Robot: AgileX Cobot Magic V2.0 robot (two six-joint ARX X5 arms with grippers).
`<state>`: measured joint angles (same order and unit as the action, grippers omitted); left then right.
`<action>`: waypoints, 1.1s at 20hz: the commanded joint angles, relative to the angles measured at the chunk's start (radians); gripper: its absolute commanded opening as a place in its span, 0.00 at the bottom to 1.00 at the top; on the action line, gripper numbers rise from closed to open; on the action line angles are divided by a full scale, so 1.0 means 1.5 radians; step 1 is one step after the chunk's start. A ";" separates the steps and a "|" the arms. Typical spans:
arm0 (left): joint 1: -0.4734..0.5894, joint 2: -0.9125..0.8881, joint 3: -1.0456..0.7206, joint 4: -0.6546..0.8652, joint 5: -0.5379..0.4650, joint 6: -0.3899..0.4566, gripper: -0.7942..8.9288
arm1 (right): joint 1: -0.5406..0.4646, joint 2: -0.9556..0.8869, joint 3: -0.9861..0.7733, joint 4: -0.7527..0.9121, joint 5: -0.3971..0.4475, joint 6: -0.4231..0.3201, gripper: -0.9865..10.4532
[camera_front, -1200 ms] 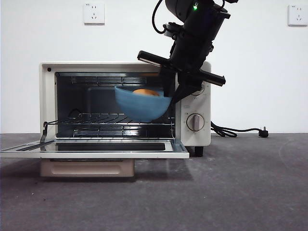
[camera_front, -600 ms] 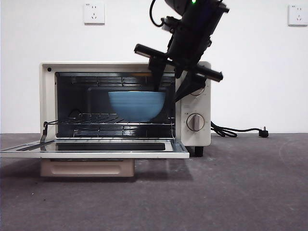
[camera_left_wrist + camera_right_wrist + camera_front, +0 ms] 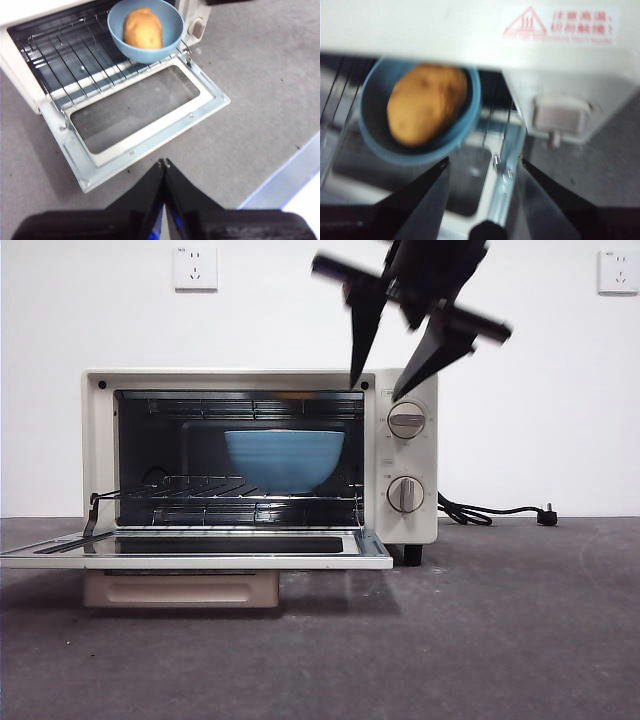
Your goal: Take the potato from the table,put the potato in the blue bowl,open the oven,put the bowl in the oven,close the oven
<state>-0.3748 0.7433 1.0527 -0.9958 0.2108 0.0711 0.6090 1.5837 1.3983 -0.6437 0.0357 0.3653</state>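
The blue bowl (image 3: 285,460) stands on the wire rack inside the open oven (image 3: 260,455), with the tan-orange potato (image 3: 143,28) lying in it. The bowl (image 3: 145,30) and potato (image 3: 426,102) show in both wrist views. My right gripper (image 3: 377,380) hangs open above the oven's top right corner, empty and apart from the bowl (image 3: 420,112); its jaws (image 3: 482,165) spread wide in its own view. My left gripper (image 3: 163,162) is shut and empty, high above the table in front of the oven door (image 3: 140,112).
The oven door (image 3: 200,548) lies flat, open toward the front. Two grey knobs (image 3: 405,420) sit on the oven's right panel. A black cord with plug (image 3: 495,512) trails on the table (image 3: 480,630) to the right.
The right gripper set the bowl level on the rack, let go of its rim, opened and rose above the oven. The bowl stays in place.
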 commanded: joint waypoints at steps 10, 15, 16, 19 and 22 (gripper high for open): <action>0.131 0.082 -0.110 0.171 0.097 -0.031 0.07 | 0.002 -0.216 -0.001 -0.196 -0.025 -0.169 0.28; 0.233 0.132 -0.182 0.262 0.162 -0.039 0.07 | 0.002 -0.330 -0.001 -0.235 -0.024 -0.186 0.28; 0.253 0.145 -0.197 0.277 0.164 -0.033 0.07 | 0.001 -0.352 -0.001 -0.247 -0.024 -0.187 0.28; 0.312 0.211 -0.241 0.363 0.199 -0.025 0.07 | 0.001 -0.414 -0.001 -0.275 -0.024 -0.188 0.28; 0.338 0.291 -0.244 0.395 0.210 -0.007 0.07 | 0.001 -0.453 -0.001 -0.280 -0.024 -0.187 0.28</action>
<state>0.1299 1.1751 0.6945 -0.4099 0.5159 0.0372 0.6094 0.9009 1.3983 -1.0657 -0.0002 0.0898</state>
